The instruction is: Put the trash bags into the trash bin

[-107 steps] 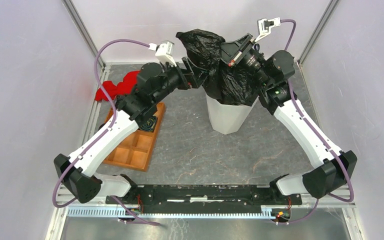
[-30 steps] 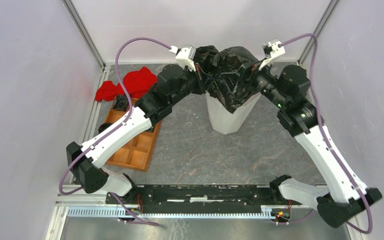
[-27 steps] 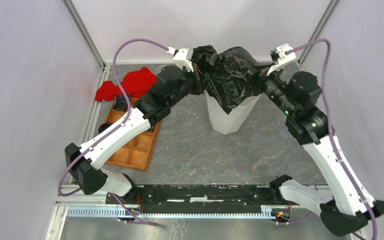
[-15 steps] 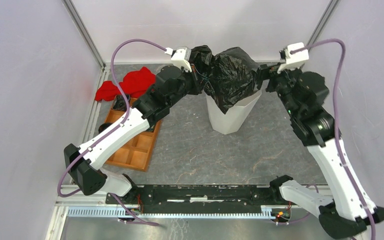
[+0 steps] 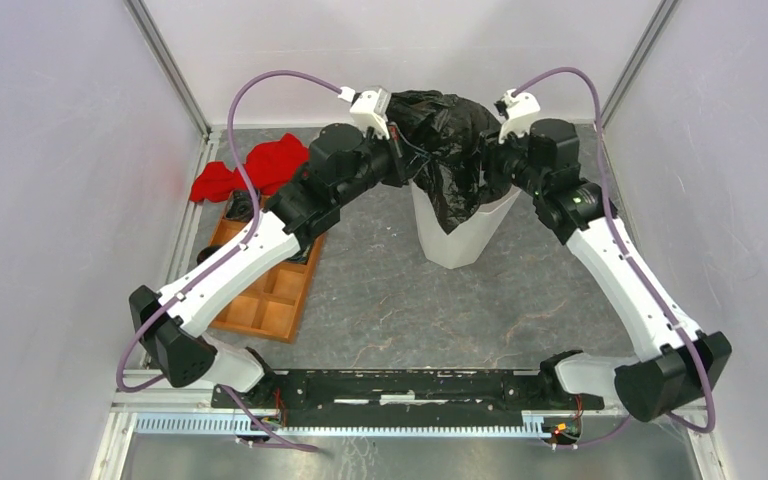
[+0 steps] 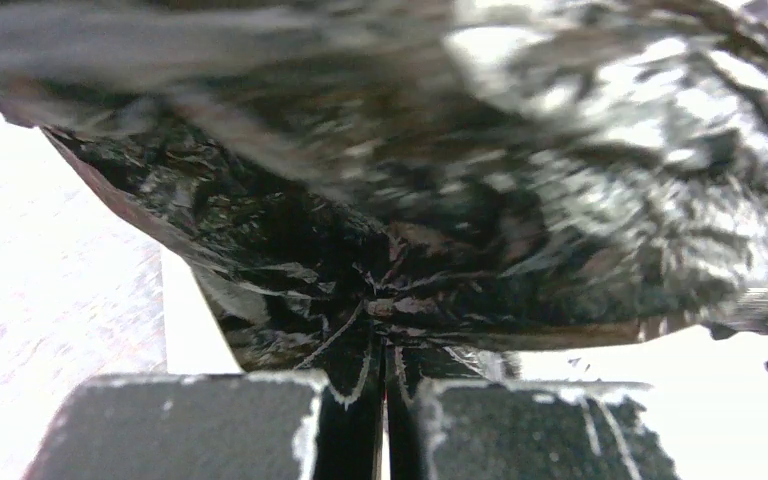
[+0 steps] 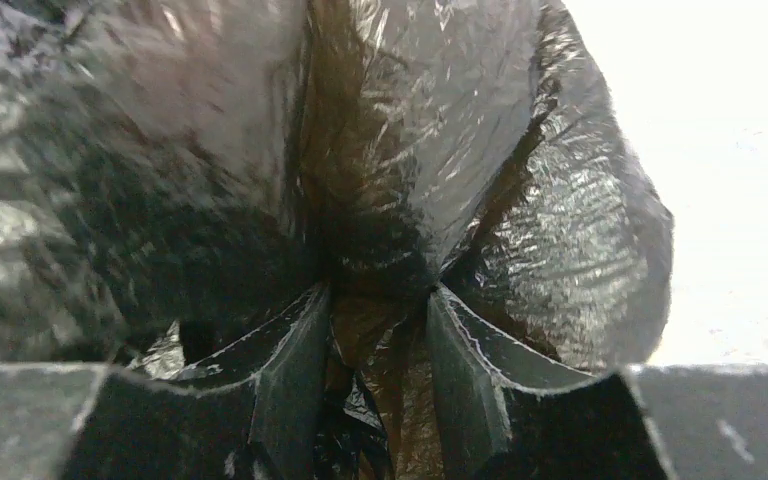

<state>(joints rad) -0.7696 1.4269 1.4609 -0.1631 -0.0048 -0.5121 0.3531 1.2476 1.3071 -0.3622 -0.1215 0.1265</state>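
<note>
My left tool (image 6: pixel 380 350) is pinched tight on a gathered fold of the glossy black plastic trash bag (image 5: pixel 450 150). My right tool (image 7: pixel 375 300) is part-way together, with the same bag around and between its fingers. The bag bulges over the mouth of the tall white faceted plastic bin (image 5: pixel 460 235), upright at the back of the grey desk (image 5: pixel 380 300).

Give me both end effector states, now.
Left end effector: shut, pinching the trash bag.
Right end effector: part-closed around the trash bag; whether it grips cannot be told.
</note>
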